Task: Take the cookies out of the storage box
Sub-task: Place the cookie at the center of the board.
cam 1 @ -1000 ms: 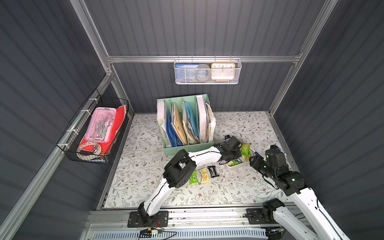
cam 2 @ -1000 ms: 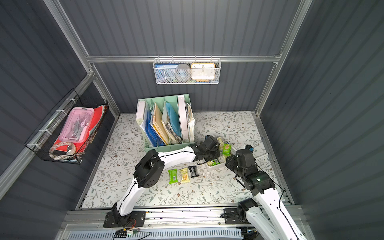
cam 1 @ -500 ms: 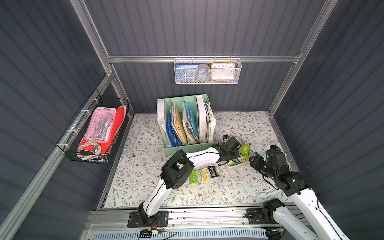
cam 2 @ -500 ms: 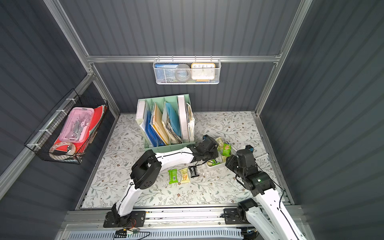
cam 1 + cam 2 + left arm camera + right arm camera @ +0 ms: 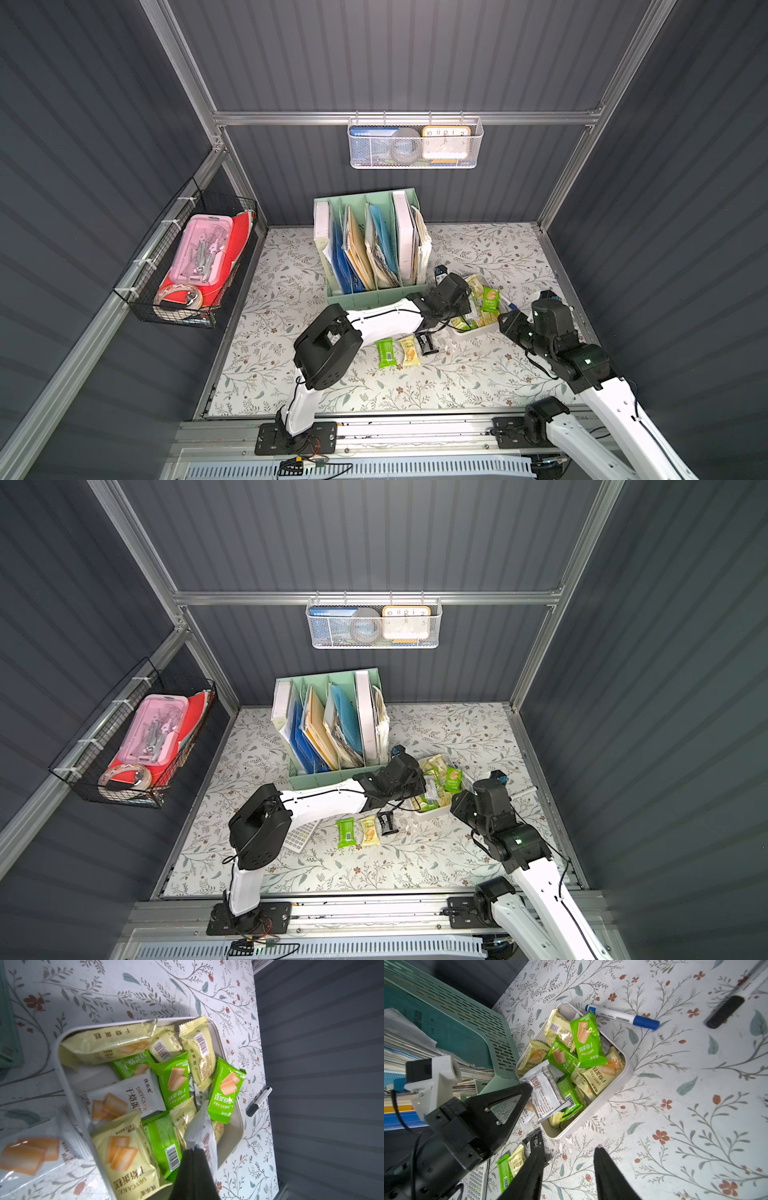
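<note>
Clearing is at an early stage. Left gripper (image 5: 192, 1150) is pinching a white packet (image 5: 546, 1088) by one end, hanging just above the box (image 5: 593, 1109). Right gripper (image 5: 569, 1151) is spread and empty, over bare table just near of the box.

Done: a green packet (image 5: 385, 352), a yellow packet (image 5: 409, 351) and a black packet (image 5: 424, 344) lie in a row on the table, left and near of the box. A second white packet (image 5: 31, 1153) sits just outside its wall. It is probably out too, but the view is blurred there.

Left: most cookies (image 5: 585, 1039), yellow, green and white, are heaped in the box, right of the organiser (image 5: 374, 293).

- Organiser: folders, books.
- Far-wall mesh basket (image 5: 415, 165): clock, tape roll.
- Left-wall wire basket (image 5: 166, 309): pink case, red folder.
</note>
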`<state>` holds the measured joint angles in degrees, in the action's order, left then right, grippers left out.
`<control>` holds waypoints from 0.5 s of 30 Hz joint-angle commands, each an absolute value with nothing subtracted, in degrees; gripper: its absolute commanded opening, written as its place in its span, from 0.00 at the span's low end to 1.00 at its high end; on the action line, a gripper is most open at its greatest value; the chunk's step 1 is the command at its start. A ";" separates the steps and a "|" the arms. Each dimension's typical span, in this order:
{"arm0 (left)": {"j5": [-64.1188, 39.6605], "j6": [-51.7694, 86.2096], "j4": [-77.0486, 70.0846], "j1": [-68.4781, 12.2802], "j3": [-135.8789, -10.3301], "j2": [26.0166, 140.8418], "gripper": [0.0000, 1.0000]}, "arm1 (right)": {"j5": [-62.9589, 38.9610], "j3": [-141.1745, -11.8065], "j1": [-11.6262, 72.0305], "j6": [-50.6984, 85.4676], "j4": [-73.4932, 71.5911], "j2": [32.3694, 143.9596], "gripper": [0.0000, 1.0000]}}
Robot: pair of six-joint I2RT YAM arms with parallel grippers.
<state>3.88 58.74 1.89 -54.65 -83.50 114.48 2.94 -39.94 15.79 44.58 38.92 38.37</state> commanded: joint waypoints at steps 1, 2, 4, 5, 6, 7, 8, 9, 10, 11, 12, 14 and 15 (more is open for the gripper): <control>4.33 57.79 -0.80 -53.84 -78.34 109.54 0.00 | 3.01 -40.34 15.64 44.83 39.91 38.15 0.44; 4.21 58.06 -1.17 -53.62 -76.67 108.27 0.00 | 2.98 -40.32 15.64 44.71 39.83 38.26 0.44; 4.51 58.18 -1.02 -53.36 -73.80 105.49 0.00 | 2.99 -40.29 15.64 44.65 39.65 38.51 0.44; 4.85 58.23 -0.59 -53.29 -72.33 104.07 0.00 | 2.93 -40.34 15.64 44.63 39.64 38.65 0.44; 5.30 58.40 -0.08 -53.34 -70.86 102.58 0.00 | 2.89 -40.27 15.64 44.57 39.59 38.87 0.44; 5.65 58.69 0.14 -53.26 -69.42 101.28 0.00 | 2.78 -40.23 15.64 44.51 39.46 39.03 0.44; 6.03 59.13 0.35 -53.26 -67.64 99.76 0.00 | 2.66 -40.18 15.64 44.52 39.25 39.12 0.44; 6.27 59.68 0.35 -53.26 -65.99 98.49 0.00 | 2.53 -40.08 15.64 44.57 39.08 39.32 0.44; 6.37 60.06 0.15 -53.27 -64.58 97.58 0.00 | 2.35 -39.95 15.64 44.49 38.72 39.48 0.44; 6.34 60.82 -0.36 -53.26 -63.16 96.77 0.00 | 2.23 -39.77 15.64 44.47 38.43 39.65 0.44; 5.93 61.44 -1.07 -53.18 -61.97 96.29 0.00 | 1.92 -39.66 15.60 44.45 38.08 39.72 0.44; 4.66 62.34 -3.00 -53.17 -60.55 96.52 0.00 | 1.58 -39.53 15.64 44.46 37.63 40.22 0.44; 3.85 62.85 -4.16 -53.17 -60.01 96.90 0.00 | 1.44 -39.51 15.64 44.47 37.53 40.37 0.44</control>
